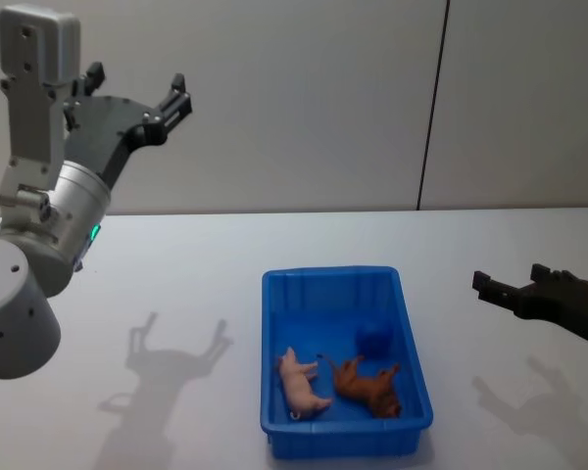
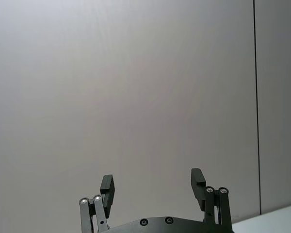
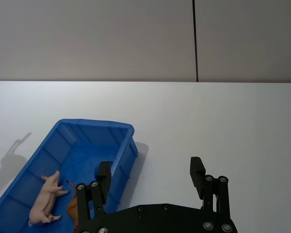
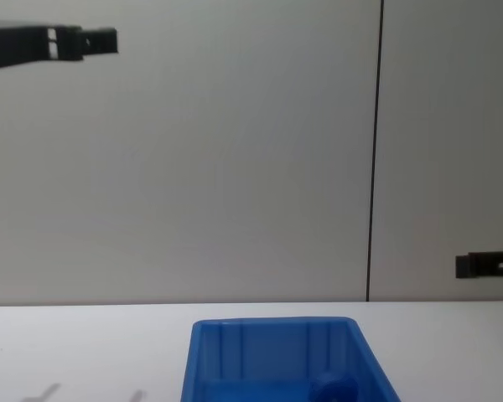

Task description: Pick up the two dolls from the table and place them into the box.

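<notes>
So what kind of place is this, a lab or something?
Probably a robot test lab: a bare white table, plain grey wall panels, and one blue plastic bin holding toy animals.

Plain robot test room or lab, not a home.

Wide flat white tabletop (image 1: 274,245) against a bare matte grey panelled wall (image 1: 304,98) with one thin dark vertical seam (image 1: 431,108). On the tabletop just a bright blue rectangular plastic bin (image 1: 412,357) with small toy figures inside. Black two-finger gripper on a grey and silver arm (image 1: 135,88) raised at the left, second black gripper (image 1: 524,282) low at the right.
</notes>
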